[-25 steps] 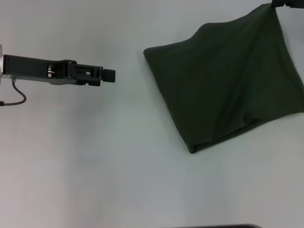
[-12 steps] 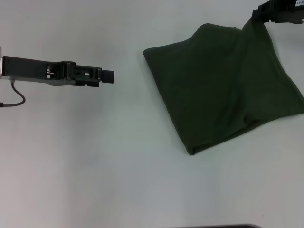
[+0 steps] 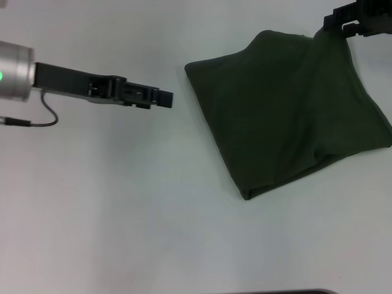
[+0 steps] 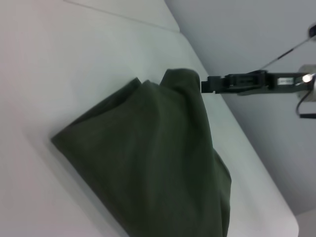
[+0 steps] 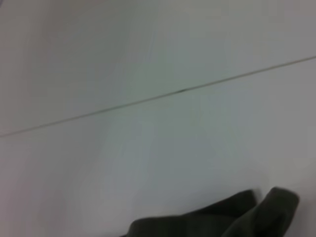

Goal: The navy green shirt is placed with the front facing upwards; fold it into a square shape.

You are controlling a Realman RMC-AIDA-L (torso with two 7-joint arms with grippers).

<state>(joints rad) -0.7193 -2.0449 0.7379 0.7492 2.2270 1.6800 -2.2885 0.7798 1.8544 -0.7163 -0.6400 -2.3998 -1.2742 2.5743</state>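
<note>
A folded navy green shirt (image 3: pixel 288 110) lies on a pale table (image 3: pixel 153 214), at about 2 o'clock in the head view, its plain back side up in a rough, skewed four-sided bundle. No lettering, collar tag or other writing can be read on the cloth. The right gripper (image 3: pixel 334 23) sits at the far corner of the shirt, near 1 o'clock, where the fabric rises into a small peak against its black fingers; they are opening to let go of the cloth. The left gripper (image 3: pixel 164 98) hangs over bare table at about 10 o'clock, pointing toward the shirt's near-left edge but apart from it; its finger state cannot be told. A green light (image 3: pixel 2 76) glows on the left arm's silver wrist, and a thin black cable (image 3: pixel 43 116) loops beneath it. Nothing lies between the left gripper and the shirt.
</note>
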